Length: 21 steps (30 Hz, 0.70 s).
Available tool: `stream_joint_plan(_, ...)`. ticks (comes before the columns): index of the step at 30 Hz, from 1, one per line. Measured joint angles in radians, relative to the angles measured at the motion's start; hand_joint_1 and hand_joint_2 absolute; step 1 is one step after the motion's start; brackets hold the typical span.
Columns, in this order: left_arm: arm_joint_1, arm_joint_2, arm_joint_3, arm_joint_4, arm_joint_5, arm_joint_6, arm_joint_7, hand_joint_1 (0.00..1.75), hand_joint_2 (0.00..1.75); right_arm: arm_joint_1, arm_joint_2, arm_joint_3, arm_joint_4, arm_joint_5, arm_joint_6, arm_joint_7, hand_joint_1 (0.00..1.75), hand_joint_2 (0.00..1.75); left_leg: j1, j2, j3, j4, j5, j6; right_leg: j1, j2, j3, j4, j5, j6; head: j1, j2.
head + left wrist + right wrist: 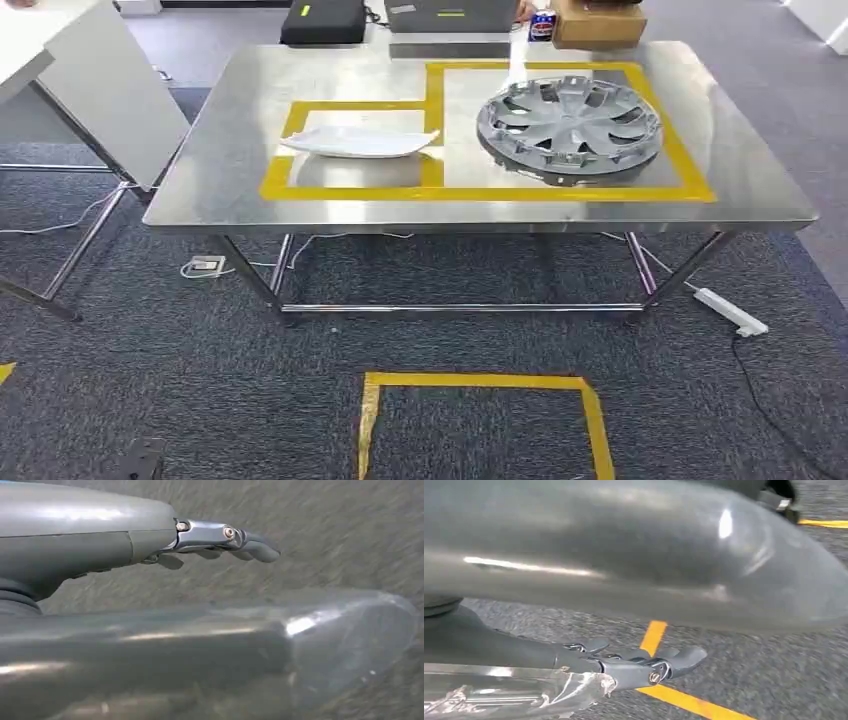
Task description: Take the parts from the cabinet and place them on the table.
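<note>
Parts: wheel cover (569, 127) upper right of the frame, white panel (358, 143) left of it, both on the table (230, 110).
Hands: left hand (150, 540) and right hand (624, 662) hang over carpet, fingers extended, holding nothing.
Risk: if you walk forward, you may bump the table edge.

a silver hubcap (569, 127) and a white part (358, 143) lie on the shiny steel table (230, 180), inside yellow tape (490, 193) outlines. the carpet (200, 400) is dark grey, with a yellow tape square (480, 381). a white power strip (733, 311); a black case (322, 22); a brown box (598, 25).
</note>
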Motion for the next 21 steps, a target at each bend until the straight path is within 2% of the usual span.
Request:
stream_joint_plan(1, -0.004, -0.012, -0.003, 0.003, -0.020, -0.006, 0.010, 0.00, 0.00, 0.000, -0.001, 0.000, 0.000, 0.000, 0.000, 0.002, 0.00, 0.00, 0.002, -0.001, 0.074, -0.092, -0.032, -0.003, 0.004, 0.001, -0.014, 0.011, 0.005, 0.008, -0.003, 0.000)
stream_joint_plan(2, -0.006, -0.018, -0.010, 0.005, -0.040, -0.012, 0.019, 0.00, 0.00, -0.001, -0.001, 0.000, 0.000, 0.000, 0.001, 0.002, 0.00, 0.00, -0.005, -0.005, 0.089, -0.145, -0.055, 0.018, 0.004, 0.000, -0.024, 0.020, 0.013, 0.014, -0.001, 0.000)
stream_joint_plan(3, -0.006, -0.027, -0.020, 0.011, -0.053, -0.016, 0.026, 0.00, 0.00, -0.002, -0.002, -0.001, 0.000, -0.002, 0.001, 0.002, 0.00, 0.00, -0.006, -0.003, 0.075, -0.138, -0.052, 0.033, 0.004, -0.002, -0.027, 0.019, 0.026, 0.021, 0.000, 0.000)
stream_joint_plan(5, 0.001, -0.043, -0.027, 0.018, -0.065, -0.019, 0.040, 0.00, 0.00, 0.003, -0.002, -0.003, 0.000, -0.005, 0.001, 0.003, 0.00, 0.00, -0.012, -0.001, 0.064, -0.135, -0.037, 0.055, -0.004, -0.001, -0.029, 0.007, 0.048, 0.032, 0.000, 0.000)
stream_joint_plan(6, 0.004, -0.055, -0.030, 0.023, -0.068, -0.021, 0.041, 0.00, 0.00, 0.008, -0.002, -0.008, 0.000, -0.008, 0.001, 0.002, 0.00, 0.00, -0.011, 0.004, 0.055, -0.137, -0.024, 0.067, -0.008, 0.000, -0.032, 0.013, 0.037, 0.037, -0.001, 0.000)
stream_joint_plan(7, 0.005, -0.060, -0.033, 0.024, -0.068, -0.023, 0.044, 0.00, 0.00, 0.011, -0.002, -0.011, 0.000, -0.010, 0.001, 0.003, 0.00, 0.00, -0.012, 0.004, 0.043, -0.136, -0.012, 0.075, -0.009, -0.001, -0.048, 0.040, -0.020, 0.042, 0.002, 0.000)
stream_joint_plan(8, 0.005, -0.066, -0.035, 0.024, -0.068, -0.027, 0.044, 0.00, 0.00, 0.012, -0.002, -0.012, 0.000, -0.012, -0.001, 0.002, 0.00, 0.00, -0.013, 0.003, 0.029, -0.136, 0.000, 0.081, -0.009, 0.000, -0.064, 0.100, -0.088, 0.045, 0.002, 0.000)
stream_joint_plan(9, 0.004, -0.072, -0.037, 0.025, -0.066, -0.030, 0.044, 0.00, 0.00, 0.011, -0.002, -0.013, 0.000, -0.012, -0.002, 0.002, 0.00, 0.00, -0.015, 0.003, 0.012, -0.136, 0.013, 0.083, -0.009, 0.000, -0.085, 0.186, -0.151, 0.048, 0.005, 0.000)
stream_joint_plan(10, 0.004, -0.077, -0.039, 0.026, -0.062, -0.033, 0.044, 0.00, 0.00, 0.008, -0.002, -0.015, 0.000, -0.011, -0.003, 0.002, 0.00, 0.00, -0.017, 0.003, -0.006, -0.136, 0.028, 0.084, -0.010, 0.000, -0.102, 0.272, -0.196, 0.050, 0.004, 0.000)
stream_joint_plan(11, 0.005, -0.083, -0.042, 0.027, -0.058, -0.034, 0.045, 0.00, 0.00, 0.005, -0.002, -0.015, 0.000, -0.010, -0.005, 0.002, 0.00, 0.00, -0.019, 0.003, -0.023, -0.135, 0.041, 0.084, -0.009, 0.000, -0.104, 0.322, -0.205, 0.049, 0.004, 0.000)
stream_joint_plan(12, 0.005, -0.090, -0.043, 0.028, -0.056, -0.034, 0.047, 0.00, 0.00, 0.004, -0.002, -0.016, 0.000, -0.008, -0.007, 0.002, 0.00, 0.00, -0.020, 0.003, -0.040, -0.134, 0.054, 0.082, -0.009, 0.000, -0.086, 0.333, -0.183, 0.047, 0.004, 0.000)
stream_joint_plan(13, 0.005, -0.093, -0.043, 0.028, -0.055, -0.034, 0.049, 0.00, 0.00, 0.004, -0.002, -0.016, 0.000, -0.006, -0.008, 0.002, 0.00, 0.00, -0.020, 0.003, -0.055, -0.134, 0.066, 0.080, -0.008, 0.000, -0.050, 0.307, -0.146, 0.045, 0.004, 0.000)
stream_joint_plan(14, 0.005, -0.098, -0.043, 0.029, -0.055, -0.034, 0.049, 0.00, 0.00, 0.003, -0.002, -0.016, 0.000, -0.003, -0.010, 0.002, 0.00, 0.00, -0.020, 0.003, -0.069, -0.133, 0.077, 0.078, -0.008, 0.000, 0.007, 0.243, -0.108, 0.041, 0.005, 0.000)
stream_joint_plan(15, 0.004, -0.100, -0.043, 0.029, -0.055, -0.034, 0.049, 0.00, 0.00, 0.001, -0.002, -0.016, 0.000, 0.000, -0.011, 0.002, 0.00, 0.00, -0.020, 0.002, -0.080, -0.133, 0.088, 0.074, -0.008, 0.000, 0.081, 0.149, -0.094, 0.036, 0.004, 0.000)
stream_joint_plan(16, 0.003, -0.102, -0.043, 0.029, -0.055, -0.034, 0.049, 0.00, 0.00, -0.003, -0.002, -0.016, 0.000, 0.001, -0.013, 0.002, 0.00, 0.00, -0.022, 0.002, -0.086, -0.132, 0.099, 0.069, -0.007, 0.000, 0.159, 0.045, -0.126, 0.031, 0.004, 0.000)
stream_joint_plan(17, 0.004, -0.104, -0.043, 0.029, -0.055, -0.034, 0.047, 0.00, 0.00, -0.008, -0.002, -0.016, 0.000, 0.003, -0.015, 0.002, 0.00, 0.00, -0.025, 0.002, -0.091, -0.130, 0.107, 0.064, -0.003, 0.001, 0.208, -0.040, -0.150, 0.032, 0.004, 0.000)
stream_joint_plan(18, 0.004, -0.105, -0.043, 0.029, -0.055, -0.034, 0.047, 0.00, 0.00, -0.009, -0.002, -0.016, 0.000, 0.003, -0.016, 0.003, 0.00, 0.00, -0.024, 0.003, -0.088, -0.134, 0.120, 0.058, -0.001, 0.001, 0.185, -0.025, -0.143, 0.032, -0.001, 0.000)
stream_joint_plan(19, 0.002, -0.106, -0.043, 0.029, -0.055, -0.034, 0.044, 0.00, 0.00, -0.008, -0.002, -0.016, 0.000, 0.005, -0.019, 0.004, 0.00, 0.00, -0.021, 0.003, -0.090, -0.135, 0.129, 0.053, 0.001, 0.002, 0.182, -0.024, -0.140, 0.029, 0.006, -0.001)
stream_joint_plan(20, 0.002, -0.108, -0.043, 0.030, -0.055, -0.034, 0.043, 0.00, 0.00, -0.008, -0.002, -0.016, 0.000, 0.006, -0.021, 0.007, 0.00, 0.00, -0.020, 0.003, -0.092, -0.139, 0.137, 0.047, 0.003, 0.002, 0.175, -0.020, -0.135, 0.021, 0.006, 0.000)
stream_joint_plan(21, 0.004, -0.108, -0.043, 0.031, -0.055, -0.034, 0.041, 0.00, 0.00, -0.005, -0.002, -0.016, 0.001, 0.008, -0.021, 0.008, 0.00, 0.00, -0.019, 0.001, -0.098, -0.136, 0.135, 0.039, -0.004, -0.002, 0.163, -0.024, -0.119, 0.006, 0.006, -0.001)
